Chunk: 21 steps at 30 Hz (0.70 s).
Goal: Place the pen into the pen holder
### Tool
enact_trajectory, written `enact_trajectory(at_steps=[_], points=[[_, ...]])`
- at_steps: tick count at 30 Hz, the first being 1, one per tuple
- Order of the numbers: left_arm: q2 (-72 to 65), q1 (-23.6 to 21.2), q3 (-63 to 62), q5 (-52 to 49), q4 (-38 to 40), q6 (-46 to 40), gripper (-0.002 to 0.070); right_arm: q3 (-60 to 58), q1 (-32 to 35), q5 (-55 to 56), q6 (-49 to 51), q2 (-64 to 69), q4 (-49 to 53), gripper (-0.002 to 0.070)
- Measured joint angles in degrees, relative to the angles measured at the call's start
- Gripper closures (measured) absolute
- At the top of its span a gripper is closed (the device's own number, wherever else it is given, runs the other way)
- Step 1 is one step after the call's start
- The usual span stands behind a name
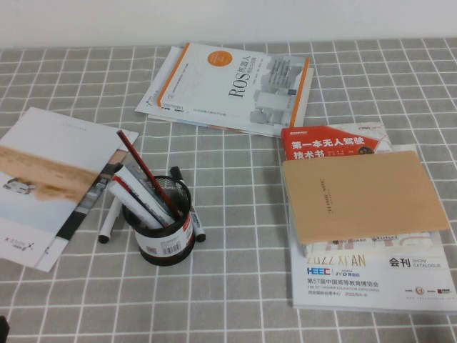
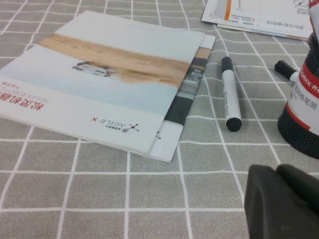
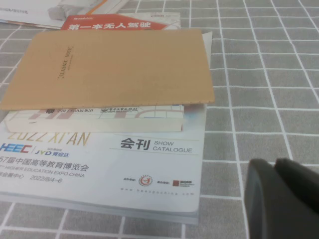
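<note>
The black mesh pen holder [image 1: 166,232] stands left of centre and holds several white pens [image 1: 143,199] and a thin dark-red stick [image 1: 143,175]. One white pen with black cap [image 1: 111,220] lies on the cloth just left of it, near a booklet's edge. Another pen [image 1: 195,220] lies at the holder's right side. In the left wrist view the left pen [image 2: 231,93] lies free, the other pen [image 2: 285,69] peeks out beside the holder [image 2: 301,117]. My left gripper [image 2: 275,169] is shut and empty, low, short of the holder. My right gripper [image 3: 274,163] is shut and empty beside the book stack.
A white and tan booklet [image 1: 50,179] lies at the left. An ROS book [image 1: 232,86] lies at the back. A stack with a brown notebook [image 1: 360,193] on a red book and a white catalogue [image 1: 371,275] fills the right side. Grey checked cloth covers the table.
</note>
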<state>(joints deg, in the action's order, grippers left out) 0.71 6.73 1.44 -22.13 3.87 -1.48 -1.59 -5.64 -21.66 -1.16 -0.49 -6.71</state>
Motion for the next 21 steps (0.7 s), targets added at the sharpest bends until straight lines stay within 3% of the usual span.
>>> enact_trajectory(at_steps=[21], points=[[0.0, 0.0, 0.0, 0.0, 0.0, 0.0, 0.0678, 0.0, 0.0, 0.0, 0.0, 0.0, -4.0, 0.0689]])
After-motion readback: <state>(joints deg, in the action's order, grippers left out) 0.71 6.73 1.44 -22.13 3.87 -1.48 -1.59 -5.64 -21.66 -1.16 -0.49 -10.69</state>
